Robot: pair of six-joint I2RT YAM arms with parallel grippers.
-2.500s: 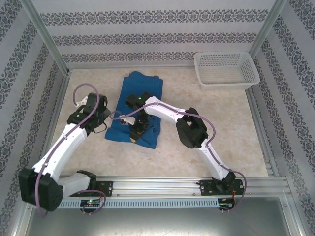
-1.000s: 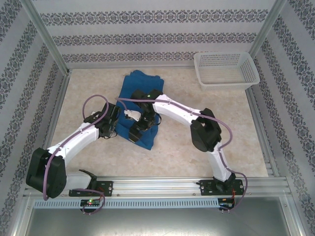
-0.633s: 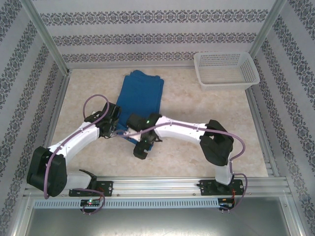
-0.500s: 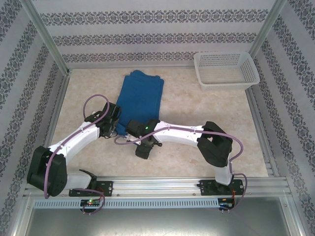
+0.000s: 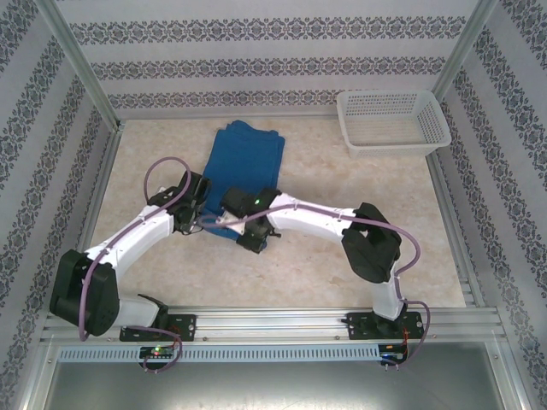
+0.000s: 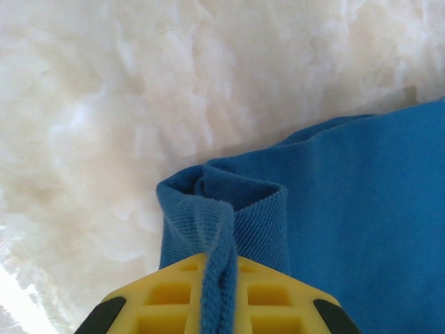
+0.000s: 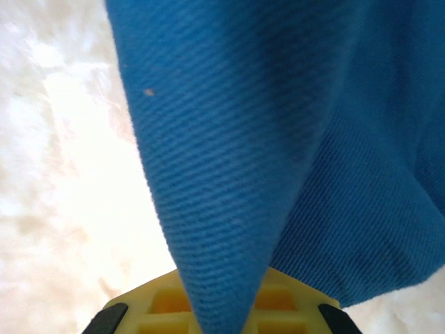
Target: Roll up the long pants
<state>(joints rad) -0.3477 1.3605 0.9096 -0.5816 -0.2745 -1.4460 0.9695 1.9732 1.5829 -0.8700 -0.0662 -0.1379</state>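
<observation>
long pants (image 5: pixel 246 162): folded flat on the counter (image 5: pixel 325 256), left of the basket (image 5: pixel 395 143).
left claw (image 5: pixel 190 212): well left of the basket, pinching a pants corner.
right claw (image 5: pixel 250 242): closer to the basket, clamped on pants cloth.

Tbl top (image 5: pixel 342 256) beige marble-look, pale mottling. 3 walls round it: back wall (image 5: pixel 273 64), left wall (image 5: pixel 43 171), right wall (image 5: pixel 513 171), all white paper w/ grey floral bands. Alu posts (image 5: pixel 81 64) at far corners. Alu rail (image 5: pixel 282 320) along near edge, grey metal sheet (image 5: pixel 282 384) below. Light bright, even; up close tbl washes out nearly white.
</observation>
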